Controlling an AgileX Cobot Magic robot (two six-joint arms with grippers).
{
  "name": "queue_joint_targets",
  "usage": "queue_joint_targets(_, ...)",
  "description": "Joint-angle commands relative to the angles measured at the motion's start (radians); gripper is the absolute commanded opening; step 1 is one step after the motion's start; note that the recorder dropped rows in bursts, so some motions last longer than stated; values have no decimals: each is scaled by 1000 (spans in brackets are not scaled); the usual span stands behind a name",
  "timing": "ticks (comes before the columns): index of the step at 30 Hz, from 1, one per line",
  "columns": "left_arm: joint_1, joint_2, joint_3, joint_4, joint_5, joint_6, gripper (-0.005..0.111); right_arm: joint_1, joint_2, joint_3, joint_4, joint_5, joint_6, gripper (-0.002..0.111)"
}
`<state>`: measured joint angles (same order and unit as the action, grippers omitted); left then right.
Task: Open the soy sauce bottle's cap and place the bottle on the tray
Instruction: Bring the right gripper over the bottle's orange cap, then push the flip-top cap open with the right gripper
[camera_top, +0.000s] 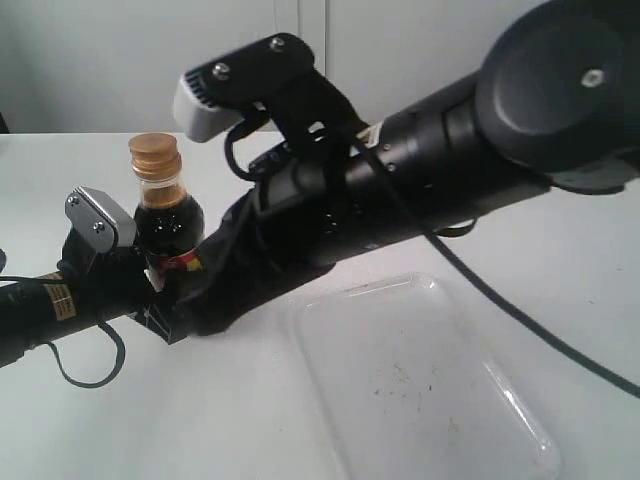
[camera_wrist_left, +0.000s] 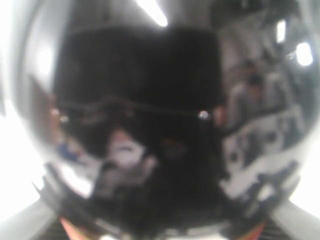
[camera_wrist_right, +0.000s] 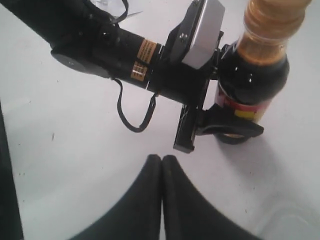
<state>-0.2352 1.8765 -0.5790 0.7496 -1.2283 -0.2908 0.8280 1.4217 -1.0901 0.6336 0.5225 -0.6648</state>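
The soy sauce bottle (camera_top: 168, 215) stands upright on the white table, dark liquid inside and a red and yellow label low on its body. Its golden-orange cap (camera_top: 155, 156) sits closed on the neck. My left gripper (camera_wrist_right: 231, 131) is shut on the bottle at label height, its black fingers (camera_wrist_right: 240, 129) wrapped around it. The left wrist view is filled by the blurred dark bottle (camera_wrist_left: 150, 125). My right gripper (camera_wrist_right: 162, 159) is shut on nothing, its tips pressed together just beside the left gripper and short of the bottle (camera_wrist_right: 252, 80) and cap (camera_wrist_right: 275, 17). The translucent tray (camera_top: 480, 300) lies to the right.
The right arm (camera_top: 420, 170) reaches across the middle from the upper right, over the tray's far corner. The left arm (camera_top: 40, 305) comes in from the left edge with a loose cable loop (camera_top: 85, 365). White table (camera_top: 200, 420) surrounds everything.
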Motion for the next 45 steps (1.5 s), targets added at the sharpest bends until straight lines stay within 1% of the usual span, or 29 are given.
queue_joint_targets(1,0,0,7,18,7,2,0,14,76,-64,6,-35,-8,0)
queue_joint_targets(7,0,0,7,18,7,2,0,14,179,-172,6,-37,-5,0)
queue_joint_targets(13,0,0,7,18,7,2,0,14,217,-236,6,-51,8,0)
queue_joint_targets(28,0,0,7,19,7,3,0,14,234,-248,2,-150,15,0)
queue_joint_targets(36,0,0,7,22,7,3,0,14,262,-248,2,-141,32,0)
queue_joint_targets(45,0,0,9,21,7,6,0,14,275,-252,-1,-228,32,0)
